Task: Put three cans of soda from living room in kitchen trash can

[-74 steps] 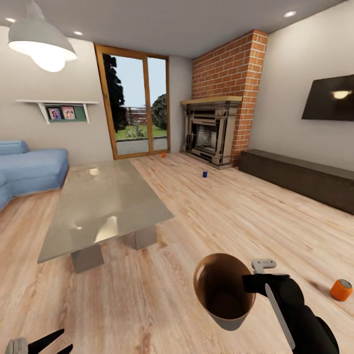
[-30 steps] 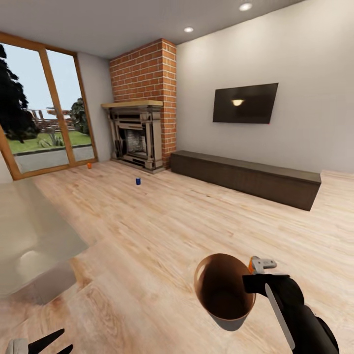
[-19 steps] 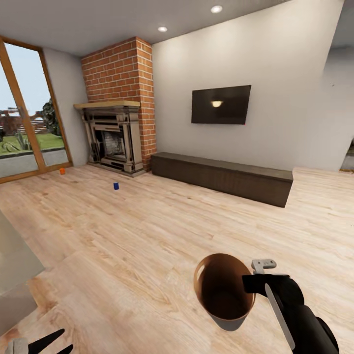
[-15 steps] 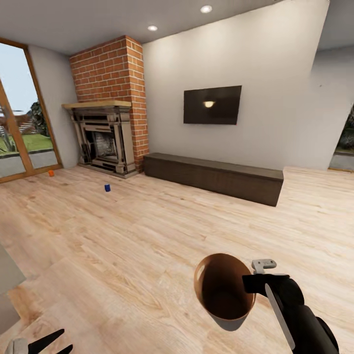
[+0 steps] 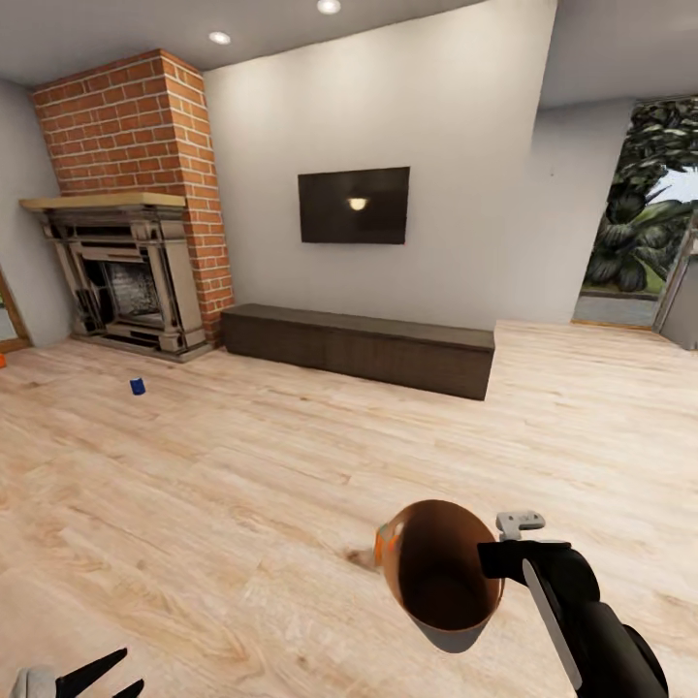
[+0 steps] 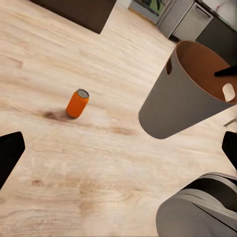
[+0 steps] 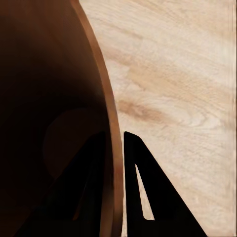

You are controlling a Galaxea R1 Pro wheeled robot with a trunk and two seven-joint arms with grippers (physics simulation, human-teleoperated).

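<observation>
View has swung right since a moment ago; right gripper (image 5: 496, 558) clamps bin (image 5: 438, 577) rim, left gripper (image 5: 92, 679) wide open, orange can (image 6: 77, 103) near — pickup likely next

head high over floor (image 5: 291, 465), wrist cameras close on bin (image 6: 182, 94)

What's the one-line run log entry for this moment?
right gripper: shut on trash can rim | left gripper: open | orange soda can: on floor | blue soda can: near fireplace

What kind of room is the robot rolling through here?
A living room, most likely: a brick fireplace, a wall-mounted TV and a long low dark bench stand along a wood floor.
</observation>
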